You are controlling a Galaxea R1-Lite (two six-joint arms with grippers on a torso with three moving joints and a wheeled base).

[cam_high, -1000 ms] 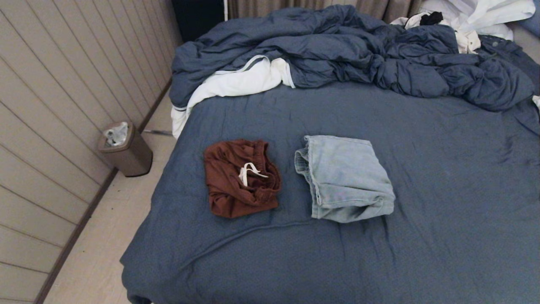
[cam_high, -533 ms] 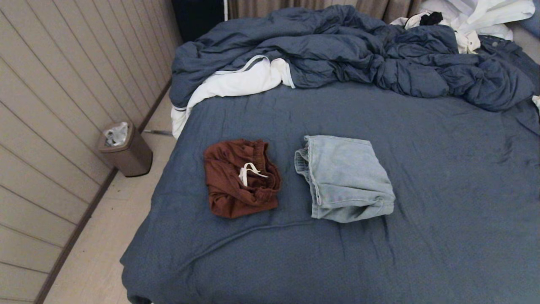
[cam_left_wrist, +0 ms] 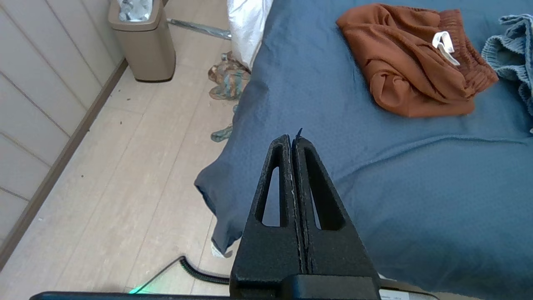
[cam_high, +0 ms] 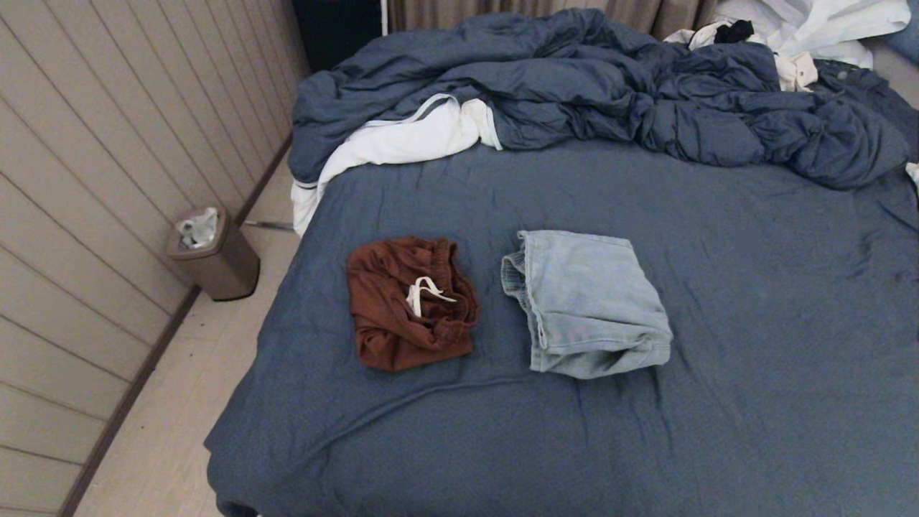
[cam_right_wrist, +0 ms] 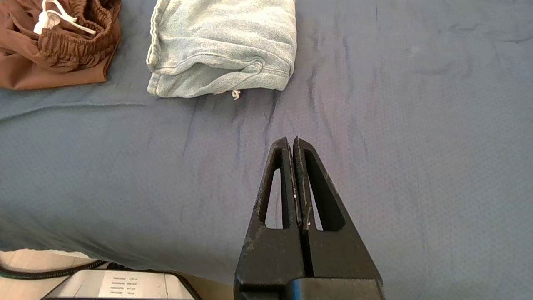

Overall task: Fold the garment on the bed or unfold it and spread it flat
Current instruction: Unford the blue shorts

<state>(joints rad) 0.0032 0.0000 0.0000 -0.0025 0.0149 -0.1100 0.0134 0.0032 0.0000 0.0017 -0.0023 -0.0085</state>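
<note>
Shorts (cam_high: 587,304) folded on bed (cam_high: 754,359), no readable writing

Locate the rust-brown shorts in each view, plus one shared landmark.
Head view: rust-brown shorts left of centre on the bed.
Left wrist view: upper right.
Right wrist view: top-left corner, cropped.
Shared landmark: light blue shorts beside them.

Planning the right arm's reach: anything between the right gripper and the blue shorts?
Only bare, wrinkled sheet between the right gripper and the blue shorts, per the right wrist view.
</note>
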